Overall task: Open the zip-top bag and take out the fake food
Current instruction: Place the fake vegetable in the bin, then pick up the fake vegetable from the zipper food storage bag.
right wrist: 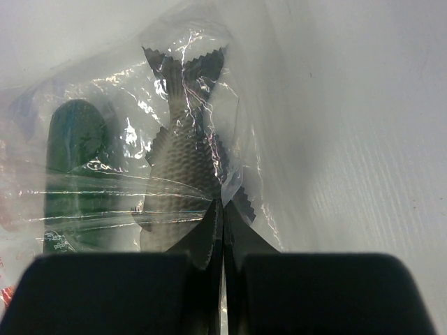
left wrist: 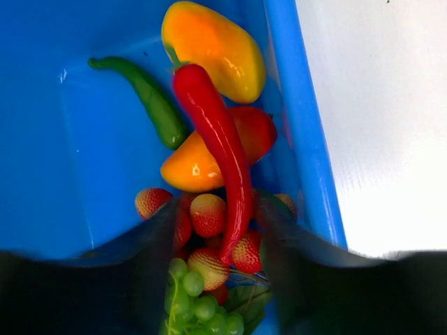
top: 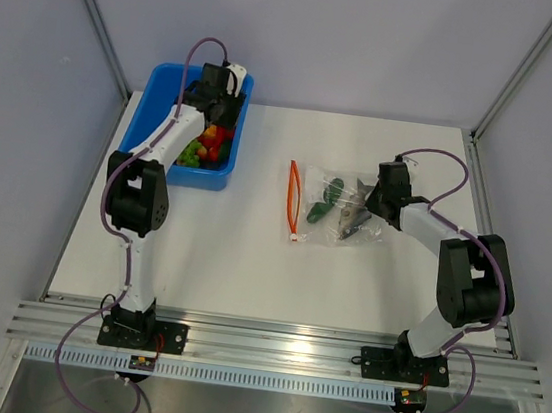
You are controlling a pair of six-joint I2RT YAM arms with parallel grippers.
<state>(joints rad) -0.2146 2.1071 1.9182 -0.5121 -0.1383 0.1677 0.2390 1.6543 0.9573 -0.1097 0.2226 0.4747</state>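
The zip-top bag (top: 332, 205) lies flat mid-table, its orange-red zip strip (top: 294, 199) along the left edge. Inside it are a green cucumber (top: 330, 191) and a grey fish (top: 355, 216). My right gripper (top: 375, 207) is shut on the bag's right end. In the right wrist view its jaws (right wrist: 222, 216) pinch the clear plastic just by the fish (right wrist: 185, 153), with the cucumber (right wrist: 73, 160) to the left. My left gripper (top: 217, 109) hangs open and empty over the blue tub (top: 161, 77). Its fingers (left wrist: 293, 279) straddle the fake food there.
The tub (left wrist: 300, 125) holds a yellow-orange pepper (left wrist: 213, 49), a red chili (left wrist: 220, 146), a green chili (left wrist: 147, 101), strawberries (left wrist: 208, 213) and green grapes (left wrist: 199, 300). White tabletop surrounds the bag. Grey walls enclose the table on three sides.
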